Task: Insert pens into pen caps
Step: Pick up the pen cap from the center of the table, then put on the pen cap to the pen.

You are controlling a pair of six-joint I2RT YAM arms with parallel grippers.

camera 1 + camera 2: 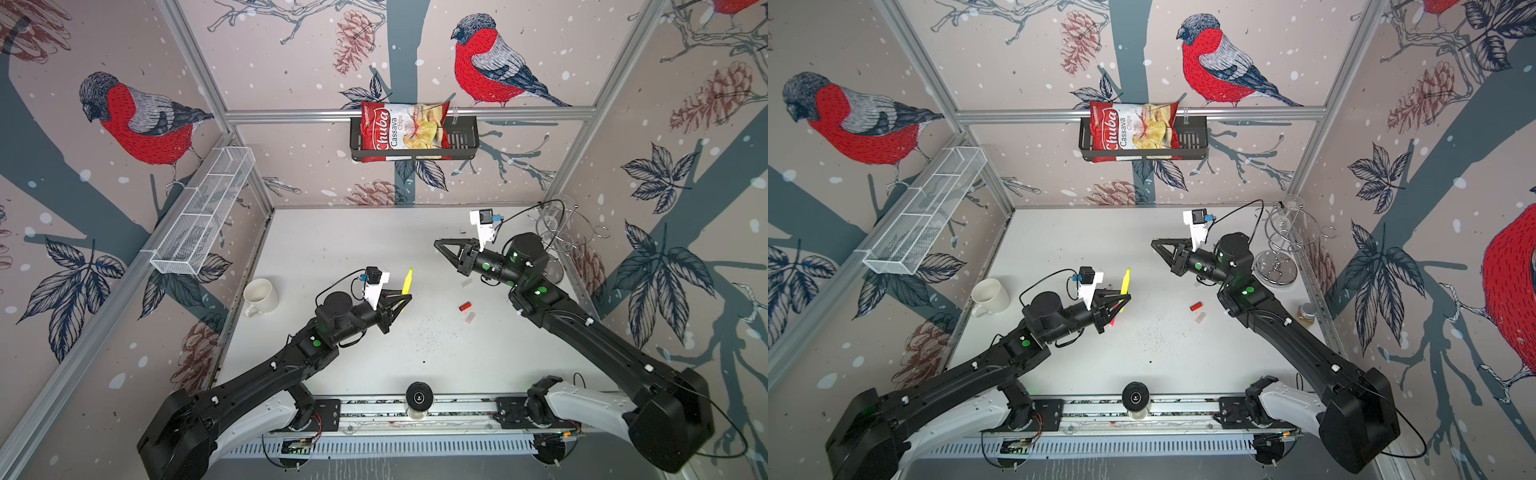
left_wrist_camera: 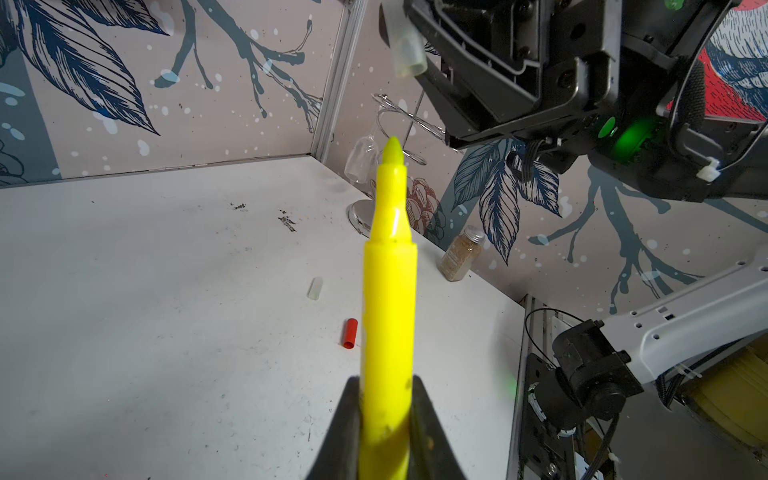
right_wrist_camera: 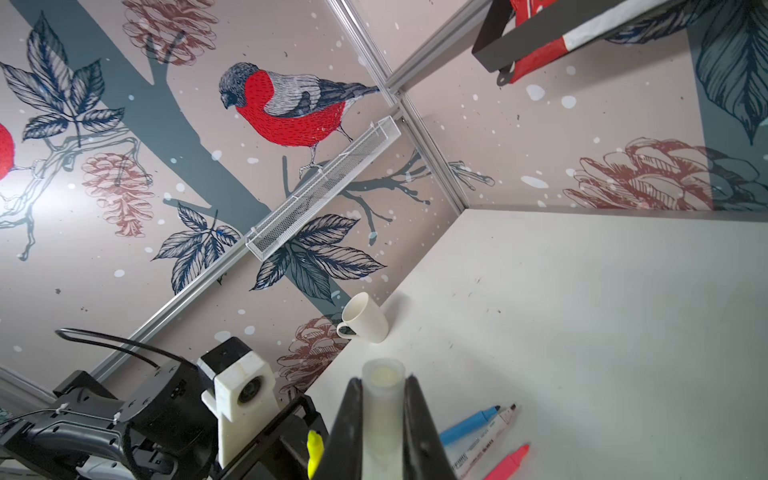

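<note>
Holds a yellow pen point(image 2: 388, 299) in the left gripper point(image 2: 385, 386) and a whitish cap point(image 3: 382, 374) in the right gripper point(image 3: 382, 388), both lifted off the surface point(image 1: 332, 249).

Clamps the left gripper tight on the lower barrel of smooth, glossy plastic, with the bare felt tip pointing away from the wrist. Pinches the whitish cap, a short translucent tube, between the black tapered fingers of the right gripper, open mouth facing outward. Reaches both arms in from the near rail with elbows bent, right wrist farther back, grippers well apart. Lying on the scuffed white surface between the arms: a red cap point(image 1: 464, 306) with a translucent cap point(image 1: 469, 318) just beside it. Lying side by side beneath the left gripper: a blue pen point(image 3: 469, 424), a white-bodied pen point(image 3: 486, 438) and a pink pen point(image 3: 507, 461).
</note>
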